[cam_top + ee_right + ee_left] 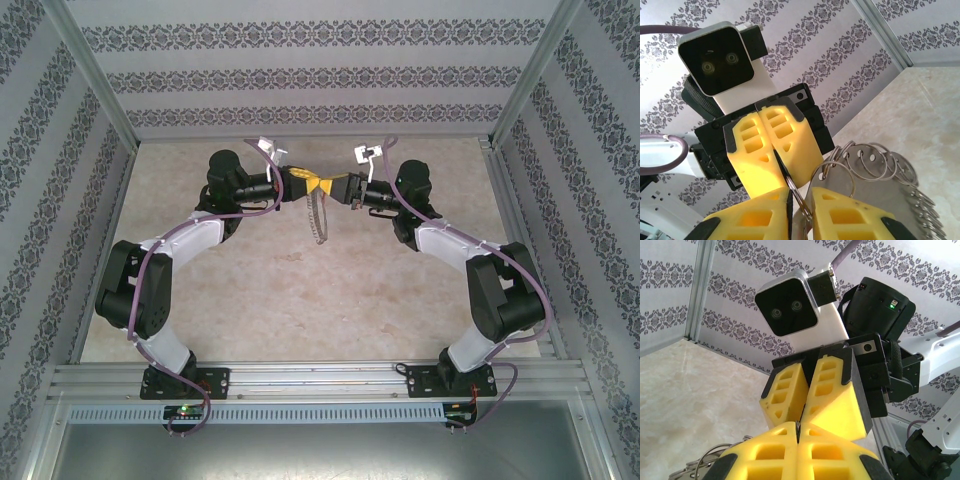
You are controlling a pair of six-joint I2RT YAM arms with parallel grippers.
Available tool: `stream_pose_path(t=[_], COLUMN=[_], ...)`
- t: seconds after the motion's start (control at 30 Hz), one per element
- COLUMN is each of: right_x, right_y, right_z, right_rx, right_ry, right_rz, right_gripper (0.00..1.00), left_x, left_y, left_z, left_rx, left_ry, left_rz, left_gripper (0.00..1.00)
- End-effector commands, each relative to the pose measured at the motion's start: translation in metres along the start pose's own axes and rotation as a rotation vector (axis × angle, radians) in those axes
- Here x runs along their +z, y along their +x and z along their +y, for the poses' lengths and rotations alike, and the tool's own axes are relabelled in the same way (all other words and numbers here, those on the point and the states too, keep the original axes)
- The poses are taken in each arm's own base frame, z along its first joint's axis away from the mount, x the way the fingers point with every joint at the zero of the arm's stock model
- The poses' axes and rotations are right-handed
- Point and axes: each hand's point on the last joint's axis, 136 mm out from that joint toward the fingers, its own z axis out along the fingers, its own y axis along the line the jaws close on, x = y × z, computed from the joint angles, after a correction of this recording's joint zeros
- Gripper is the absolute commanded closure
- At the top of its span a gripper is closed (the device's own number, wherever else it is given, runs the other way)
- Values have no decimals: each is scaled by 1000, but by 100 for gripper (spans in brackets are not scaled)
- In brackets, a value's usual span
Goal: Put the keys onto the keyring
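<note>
Keyring hung between two meeting grippers, far middle of the table.
Top view: left gripper and right gripper stand tip to tip. The keyring dangles below them, above the table. Wide tabletop lies toward the bases and to both sides, and the back wall is near behind the wrists. Left wrist view: own pads clenched flush, with a dark sliver nipped at the seam. Wire loops of the keyring sit at the lower left edge, and the right gripper's fingers are nearly together. Right wrist view: the keyring's grey body, fringed with small rings, sits just right of own fingers. One wire runs from the left gripper's clamped tips into the narrow gap of own jaws; pinched or only threaded, cannot tell. Table edge and corner post behind.
</note>
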Motion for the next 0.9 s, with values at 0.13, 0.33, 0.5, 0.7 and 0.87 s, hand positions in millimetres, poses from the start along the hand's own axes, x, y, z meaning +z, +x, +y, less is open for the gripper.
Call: stream_pose_path(t=[0.13,0.33,0.5,0.7,0.87], right_x=[-1,-2,-8,-17,-26], right_y=[-20,-22,-25,-21,-22], right_z=[15,13,11,-1,-5], right_rx=[-73,-76,-85,-109,-140], right_ry=[-37,-30,-20,28,37], right_rz=[-35,-39,-31,35,98], right_gripper=[86,92,100,100,100], left_x=[2,2,2,-2,-8], left_y=[-7,-7,-8,-9,-14], left_z=[-14,-15,-13,-5,1], left_rx=[48,47,45,51,59], left_ry=[45,50,40,-20,-73], left_rz=[-23,-22,-27,-3,22], left_gripper=[100,100,100,61,0])
